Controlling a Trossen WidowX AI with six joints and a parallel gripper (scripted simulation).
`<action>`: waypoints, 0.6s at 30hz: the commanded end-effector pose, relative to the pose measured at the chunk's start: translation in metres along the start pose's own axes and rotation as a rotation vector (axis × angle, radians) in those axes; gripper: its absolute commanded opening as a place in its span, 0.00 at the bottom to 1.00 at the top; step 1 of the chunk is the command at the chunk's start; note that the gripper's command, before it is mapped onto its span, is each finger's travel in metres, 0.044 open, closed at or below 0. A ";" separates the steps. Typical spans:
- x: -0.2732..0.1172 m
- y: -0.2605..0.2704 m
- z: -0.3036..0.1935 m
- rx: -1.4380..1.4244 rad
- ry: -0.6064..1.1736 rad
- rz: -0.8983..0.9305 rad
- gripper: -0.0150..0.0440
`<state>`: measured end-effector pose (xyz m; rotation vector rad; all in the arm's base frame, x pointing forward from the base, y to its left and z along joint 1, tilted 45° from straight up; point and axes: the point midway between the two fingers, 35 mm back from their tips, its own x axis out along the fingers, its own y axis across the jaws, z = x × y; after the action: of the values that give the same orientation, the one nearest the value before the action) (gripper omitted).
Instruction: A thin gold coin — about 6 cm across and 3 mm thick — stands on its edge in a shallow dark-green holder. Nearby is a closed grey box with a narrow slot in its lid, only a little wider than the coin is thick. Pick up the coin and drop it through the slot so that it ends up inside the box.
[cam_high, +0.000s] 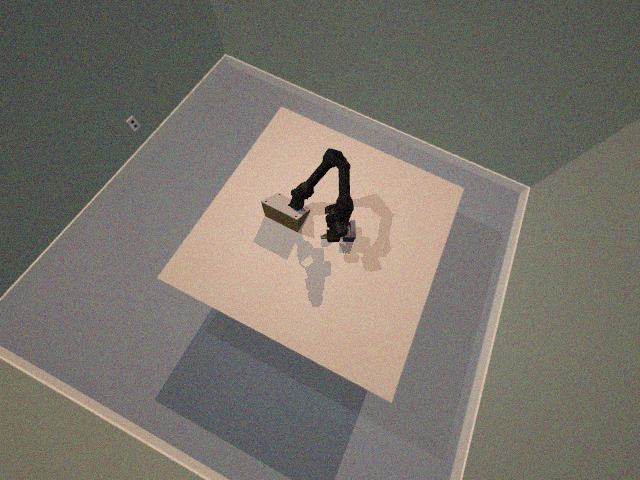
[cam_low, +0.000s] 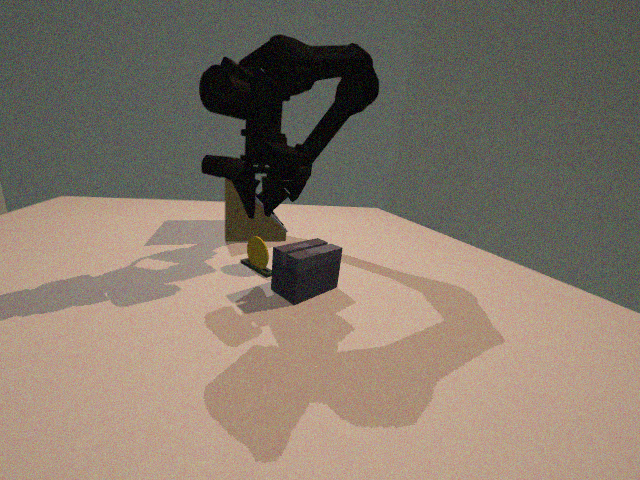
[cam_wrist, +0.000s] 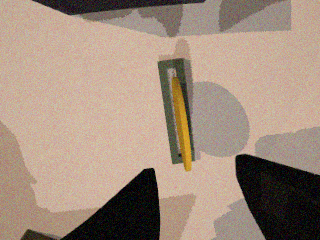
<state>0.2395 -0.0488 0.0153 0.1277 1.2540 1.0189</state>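
Note:
The gold coin (cam_low: 257, 253) (cam_wrist: 183, 125) stands on edge in the dark-green holder (cam_low: 249, 265) (cam_wrist: 167, 100), leaning slightly in the wrist view. My gripper (cam_low: 260, 215) (cam_wrist: 195, 172) is open and empty, above the coin, with its fingertips parted. In the wrist view the coin's near end lies between the fingertips in the picture, and the rest is farther up. The closed grey box (cam_low: 305, 276) (cam_high: 352, 227) stands beside the holder, its lid slot running lengthwise. Its dark edge also shows at the top of the wrist view (cam_wrist: 120, 6). In the top view the arm hides my fingertips.
A wedge-shaped mount (cam_high: 279, 215) (cam_low: 236, 219) stands behind the holder at the arm's base. The pale table top (cam_high: 232, 268) (cam_low: 129, 392) carries shadows of the arm, mount and box. The box is the nearest tall object to the gripper's working area.

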 end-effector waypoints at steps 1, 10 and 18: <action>0.008 0.002 -0.001 0.005 -0.004 0.005 0.53; 0.026 0.000 0.000 0.005 -0.004 0.005 0.53; 0.038 -0.002 0.000 0.005 -0.004 0.004 0.53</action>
<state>0.2408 -0.0273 -0.0100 0.1249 1.2499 1.0162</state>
